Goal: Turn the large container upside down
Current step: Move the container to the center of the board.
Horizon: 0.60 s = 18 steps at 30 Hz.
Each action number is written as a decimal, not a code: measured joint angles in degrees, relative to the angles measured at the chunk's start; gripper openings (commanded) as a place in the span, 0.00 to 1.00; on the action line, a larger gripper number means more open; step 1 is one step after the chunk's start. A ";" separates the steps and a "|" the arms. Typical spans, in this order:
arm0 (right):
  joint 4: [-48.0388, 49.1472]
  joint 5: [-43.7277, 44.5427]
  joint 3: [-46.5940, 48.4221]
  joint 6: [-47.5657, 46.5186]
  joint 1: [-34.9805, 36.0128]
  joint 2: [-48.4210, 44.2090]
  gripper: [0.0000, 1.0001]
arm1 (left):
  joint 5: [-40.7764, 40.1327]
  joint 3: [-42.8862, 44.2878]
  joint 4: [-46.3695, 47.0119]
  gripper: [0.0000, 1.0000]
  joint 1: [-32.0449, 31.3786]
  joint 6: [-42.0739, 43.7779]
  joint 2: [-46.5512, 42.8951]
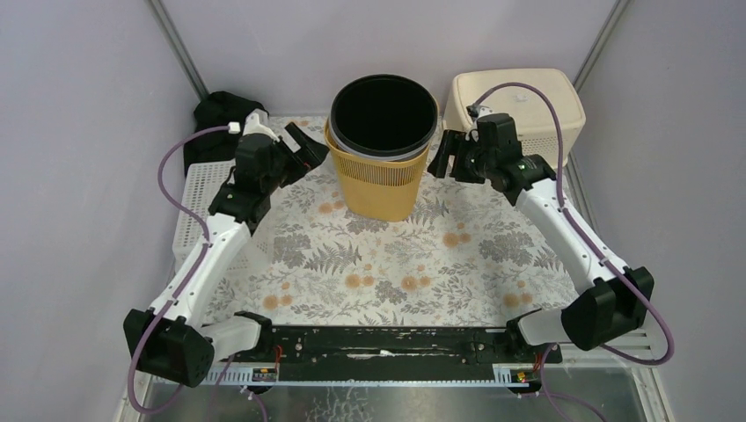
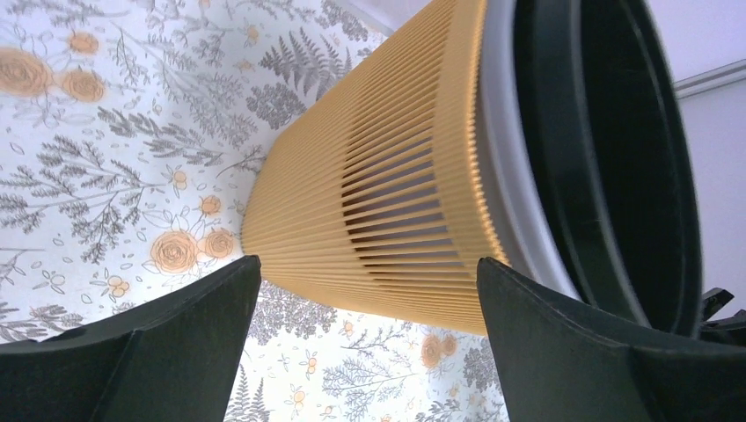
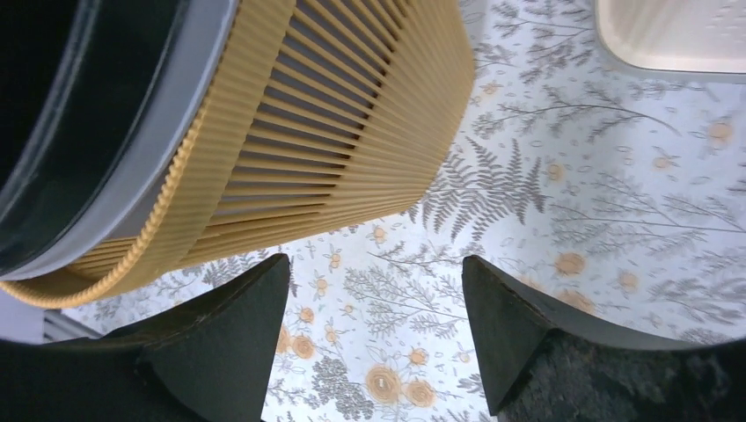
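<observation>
Jaws spread apart on both sides, left gripper [image 1: 308,148] and right gripper [image 1: 442,158] flank the upright yellow container [image 1: 378,185], close beside it.

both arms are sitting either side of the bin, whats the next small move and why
Probably ease both grippers inward against the ribbed sides of the large container. It stands upright, mouth up; the left gripper and right gripper flank it, jaws open, neither touching it yet. Tipping it likely needs a hold from both sides first.
</observation>
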 measured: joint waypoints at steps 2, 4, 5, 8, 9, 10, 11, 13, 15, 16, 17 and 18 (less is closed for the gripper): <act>-2.29 1.51 1.29 -0.90 -0.07 -0.96 0.74 | 0.02 2.14 -1.90 1.00 0.00 0.83 -0.15; -3.98 2.62 1.90 -1.40 -0.22 -2.23 0.70 | 0.50 6.12 -4.52 1.00 0.00 1.97 0.31; -4.68 2.99 2.23 -1.55 -0.26 -2.97 0.67 | 0.90 8.72 -5.68 1.00 0.00 2.67 0.90; -6.32 3.28 4.31 -1.84 -0.31 -4.20 0.57 | 1.95 17.84 -8.90 1.00 0.00 4.87 4.02; -6.60 3.48 5.42 -1.95 -0.31 -4.26 0.55 | 2.12 20.61 -9.25 1.00 0.00 5.68 5.14; -6.71 3.76 6.54 -2.05 -0.31 -4.26 0.54 | 2.34 23.78 -10.58 1.00 0.00 6.58 6.36; -6.88 4.00 8.15 -2.16 -0.31 -4.09 0.53 | 2.54 26.99 -11.80 1.00 0.00 7.54 7.76; -7.08 4.09 11.54 -2.45 -0.31 -3.28 0.49 | 2.71 33.53 -14.16 1.00 0.00 9.31 10.99; -7.04 4.07 16.61 -2.95 -0.31 -1.25 0.49 | 2.67 39.47 -16.02 0.97 -0.35 11.13 14.64; -6.99 4.09 19.39 -3.30 -0.31 0.07 0.49 | 2.56 41.92 -17.11 0.94 -0.55 11.93 16.41; -6.75 4.24 21.94 -3.69 -0.31 1.46 0.49 | 2.29 43.47 -17.97 0.92 -0.83 12.68 17.88; -6.67 4.52 24.68 -4.20 -0.31 3.06 0.49 | 1.88 44.78 -19.02 0.89 -1.22 13.27 19.23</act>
